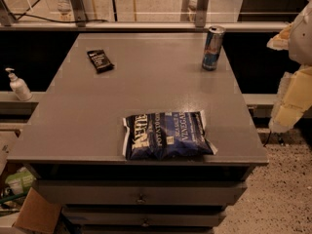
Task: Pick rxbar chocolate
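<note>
The rxbar chocolate (100, 61) is a small flat black wrapper with white lettering. It lies on the grey table top (146, 87) at the far left, slightly angled. My arm and gripper (292, 99) show as pale white and yellowish parts at the right edge of the view. They are off the table's right side, far from the bar, and hold nothing that I can see.
A large dark-blue chip bag (167, 135) lies near the table's front edge. A tall blue-silver can (213, 48) stands at the far right. A white pump bottle (18, 86) stands on a ledge to the left. Drawers (141, 195) sit below the top.
</note>
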Tool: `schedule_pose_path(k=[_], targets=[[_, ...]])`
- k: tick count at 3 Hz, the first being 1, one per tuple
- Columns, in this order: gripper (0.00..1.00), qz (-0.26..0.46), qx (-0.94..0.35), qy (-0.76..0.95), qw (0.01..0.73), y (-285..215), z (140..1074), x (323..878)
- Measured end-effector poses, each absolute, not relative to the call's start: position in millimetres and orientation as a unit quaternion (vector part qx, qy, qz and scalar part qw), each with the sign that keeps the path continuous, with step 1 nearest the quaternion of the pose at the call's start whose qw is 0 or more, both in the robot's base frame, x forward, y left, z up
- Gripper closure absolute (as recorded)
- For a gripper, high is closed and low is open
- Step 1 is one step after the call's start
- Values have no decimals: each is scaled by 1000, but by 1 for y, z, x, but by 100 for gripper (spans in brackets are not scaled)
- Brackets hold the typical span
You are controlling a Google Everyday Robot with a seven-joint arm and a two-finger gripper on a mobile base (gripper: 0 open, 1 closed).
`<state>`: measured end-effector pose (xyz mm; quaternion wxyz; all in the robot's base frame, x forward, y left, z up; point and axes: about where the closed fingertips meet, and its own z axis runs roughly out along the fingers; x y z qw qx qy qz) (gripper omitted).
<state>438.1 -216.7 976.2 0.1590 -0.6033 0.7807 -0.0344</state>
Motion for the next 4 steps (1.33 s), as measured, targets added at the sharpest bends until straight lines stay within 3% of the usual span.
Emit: schedule_pose_path(k=[2, 4], targets=[[0, -30, -611, 772, 170, -211, 976, 445], [0, 17, -662, 719, 211, -125, 938, 493]])
